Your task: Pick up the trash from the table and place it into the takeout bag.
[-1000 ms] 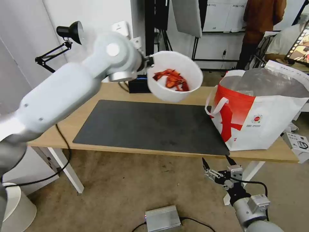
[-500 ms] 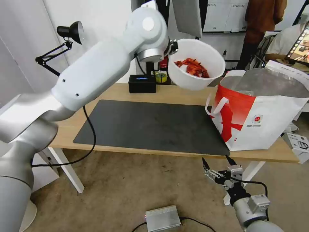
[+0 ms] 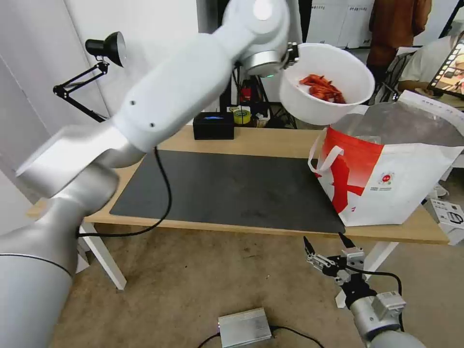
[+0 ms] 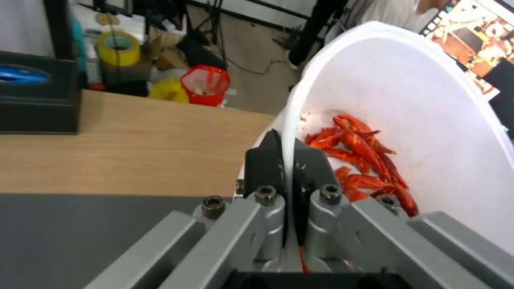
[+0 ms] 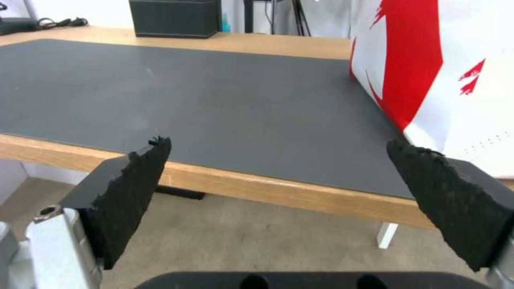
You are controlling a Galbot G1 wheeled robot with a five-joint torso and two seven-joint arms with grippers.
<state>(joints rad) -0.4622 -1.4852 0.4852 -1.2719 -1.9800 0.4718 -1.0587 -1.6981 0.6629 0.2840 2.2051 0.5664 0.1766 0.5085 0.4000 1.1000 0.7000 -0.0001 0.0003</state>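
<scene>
My left gripper (image 3: pixel 291 52) is shut on the rim of the white round bowl (image 3: pixel 326 83), held high in the air above the table's back right. Red crayfish shells (image 3: pixel 321 89) lie inside it. In the left wrist view the black fingers (image 4: pixel 263 160) pinch the bowl's thin wall (image 4: pixel 428 120), with the shells (image 4: pixel 364 160) just past them. The bowl hangs beside and slightly over the left edge of the takeout bag (image 3: pixel 386 169), a white tote with a red side panel and open foil-lined mouth. My right gripper (image 3: pixel 326 244) stands open in front of the table's front edge (image 5: pixel 278 188).
A dark grey mat (image 3: pixel 227 188) covers the middle of the light-wood table (image 3: pixel 270 140). A black tissue box (image 3: pixel 213 125) sits at the back, a black desk lamp (image 3: pixel 104 47) at the far left. A silver box (image 3: pixel 244 327) lies on the floor.
My left arm has carried the bowl up and to the right, from over the mat's back edge to the bag's left rim. The right arm has not moved.
</scene>
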